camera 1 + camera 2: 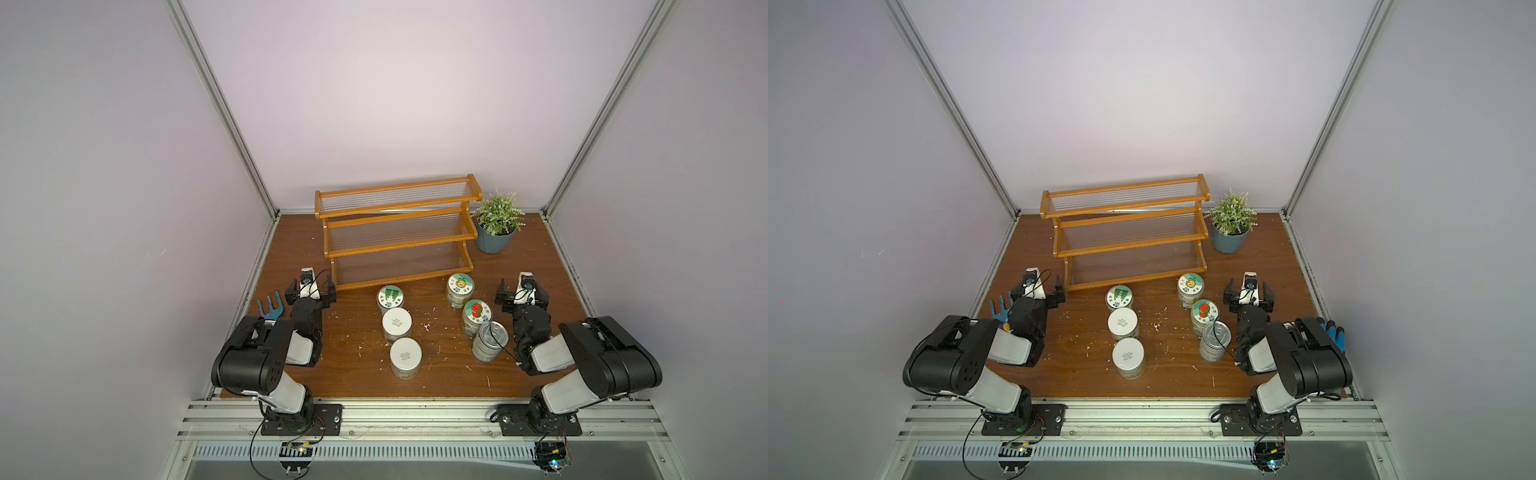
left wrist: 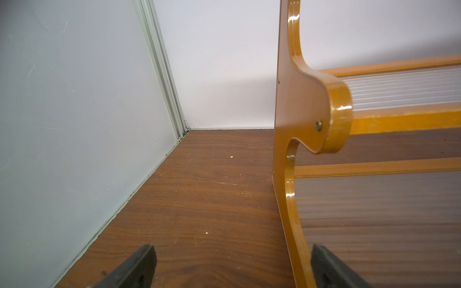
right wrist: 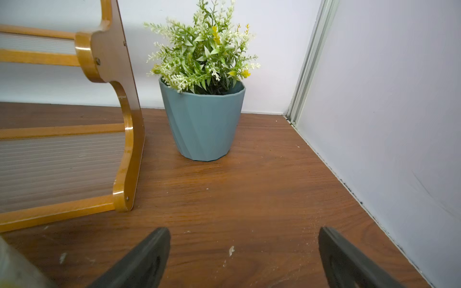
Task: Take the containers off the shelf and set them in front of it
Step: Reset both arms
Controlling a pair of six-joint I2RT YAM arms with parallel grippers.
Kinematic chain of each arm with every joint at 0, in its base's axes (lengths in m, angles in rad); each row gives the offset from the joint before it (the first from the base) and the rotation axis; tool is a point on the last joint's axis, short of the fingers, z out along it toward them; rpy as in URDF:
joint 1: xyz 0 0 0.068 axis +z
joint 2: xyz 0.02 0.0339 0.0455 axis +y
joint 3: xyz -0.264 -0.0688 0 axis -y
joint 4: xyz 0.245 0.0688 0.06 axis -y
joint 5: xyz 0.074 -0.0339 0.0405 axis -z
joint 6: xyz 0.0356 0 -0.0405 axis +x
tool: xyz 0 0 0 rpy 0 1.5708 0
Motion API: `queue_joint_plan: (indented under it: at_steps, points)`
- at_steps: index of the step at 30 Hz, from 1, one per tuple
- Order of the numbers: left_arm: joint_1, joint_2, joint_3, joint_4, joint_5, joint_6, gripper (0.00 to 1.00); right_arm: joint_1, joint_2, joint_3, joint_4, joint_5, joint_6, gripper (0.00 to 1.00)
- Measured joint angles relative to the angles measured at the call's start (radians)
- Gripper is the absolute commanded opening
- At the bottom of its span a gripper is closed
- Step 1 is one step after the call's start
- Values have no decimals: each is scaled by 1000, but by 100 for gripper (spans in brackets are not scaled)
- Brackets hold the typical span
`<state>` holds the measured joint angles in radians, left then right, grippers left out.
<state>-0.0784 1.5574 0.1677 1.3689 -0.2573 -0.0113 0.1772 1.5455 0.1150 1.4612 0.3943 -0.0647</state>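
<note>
- A booth with pale lilac walls and grey metal corner posts encloses a dark wood-grain surface (image 1: 357, 374), speckled with small white flecks.
- The shelf (image 1: 399, 244), a three-step rack with orange-brown rails and clear ribbed tiers, stands at the back of the surface near the far wall.
- A leafy plant in a blue-grey pot (image 1: 494, 241) sits just beside the shelf's right end.
- All six containers stand upright on the surface in front of the shelf, in two rows running away from it.
- Left row: the green trees jar (image 1: 390, 296) nearest the shelf, then a plain jar (image 1: 397, 324), then another plain white-lidded jar (image 1: 405, 355).
- Right row, packed close: the yellow flower jar (image 1: 460, 286), the red fruit jar (image 1: 476, 313), then the silver can (image 1: 492, 336).
- The left arm (image 1: 249, 361) reaches to the shelf's front left corner; its jaws are wide apart, holding nothing.
- The right arm (image 1: 606, 357) reaches beside the right row; its jaws are wide apart over bare wood, facing the pot.
- A small blue fork tool (image 1: 270, 309) lies by the left arm.
</note>
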Motion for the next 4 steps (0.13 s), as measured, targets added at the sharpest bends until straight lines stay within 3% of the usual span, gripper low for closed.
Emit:
queue_joint_plan:
  at_steps: [4]
  points:
    - [0,0,0,0,-1,-4,100,0,0,14,-21,5,2,99]
